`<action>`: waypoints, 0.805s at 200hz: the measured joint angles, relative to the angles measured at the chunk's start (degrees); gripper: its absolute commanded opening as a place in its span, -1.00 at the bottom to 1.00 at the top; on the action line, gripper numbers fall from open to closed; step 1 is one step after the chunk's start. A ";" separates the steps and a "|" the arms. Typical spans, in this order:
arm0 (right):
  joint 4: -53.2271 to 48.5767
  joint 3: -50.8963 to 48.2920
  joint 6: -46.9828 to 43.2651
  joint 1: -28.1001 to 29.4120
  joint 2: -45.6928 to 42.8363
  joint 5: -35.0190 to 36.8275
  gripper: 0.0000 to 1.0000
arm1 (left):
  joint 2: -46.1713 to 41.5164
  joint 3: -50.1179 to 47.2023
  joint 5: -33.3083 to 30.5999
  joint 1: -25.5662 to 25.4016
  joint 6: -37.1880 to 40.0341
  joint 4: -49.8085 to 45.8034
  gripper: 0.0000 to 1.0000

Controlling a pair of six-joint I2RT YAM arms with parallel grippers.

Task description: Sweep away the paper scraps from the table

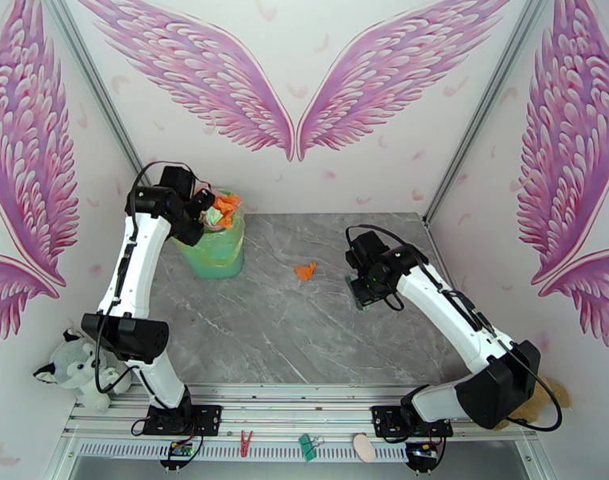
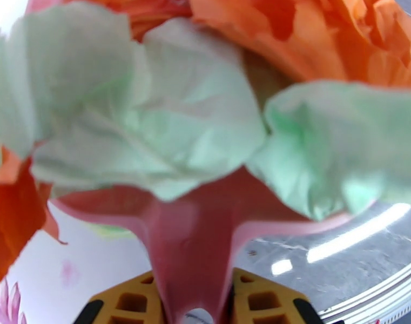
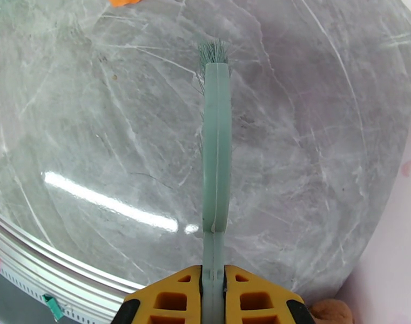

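Observation:
My left gripper point(image 1: 194, 208) is shut on the handle of the pink dustpan point(image 2: 191, 249), held up at the table's far left over a green bin point(image 1: 212, 250). Mint and orange paper scraps point(image 2: 151, 120) are heaped on the pan, close to the left wrist camera. The same scraps point(image 1: 224, 208) sit at the bin's mouth in the top view. One orange scrap point(image 1: 306, 271) lies alone on the grey marble table point(image 1: 304, 338). My right gripper point(image 1: 360, 296) is shut on the green hand brush point(image 3: 216, 157), right of that scrap point(image 3: 124, 0), with the bristles point(image 3: 211, 49) pointing away.
A husky plush toy point(image 1: 72, 366) sits off the table's left edge and a brown plush point(image 1: 536, 406) off the right. A red clip point(image 1: 246, 443) and a green clip point(image 1: 307, 446) lie on the front metal rail. Walls close in the back and sides.

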 measured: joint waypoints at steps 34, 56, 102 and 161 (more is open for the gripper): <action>0.59 -1.77 0.44 1.62 -0.72 -0.42 -1.00 | 3.04 3.67 -7.65 4.70 -0.35 0.52 -1.00; 1.09 -3.96 0.90 2.43 -1.92 -0.83 -1.00 | 3.54 4.04 -13.03 6.67 -1.49 2.08 -1.00; 3.34 -6.82 1.31 3.30 -3.28 -2.69 -1.00 | 3.65 0.87 -21.86 3.23 -1.66 5.55 -1.00; 6.23 -9.07 1.29 3.56 -6.12 -4.68 -1.00 | 5.70 -2.64 -31.98 -3.37 1.60 9.90 -1.00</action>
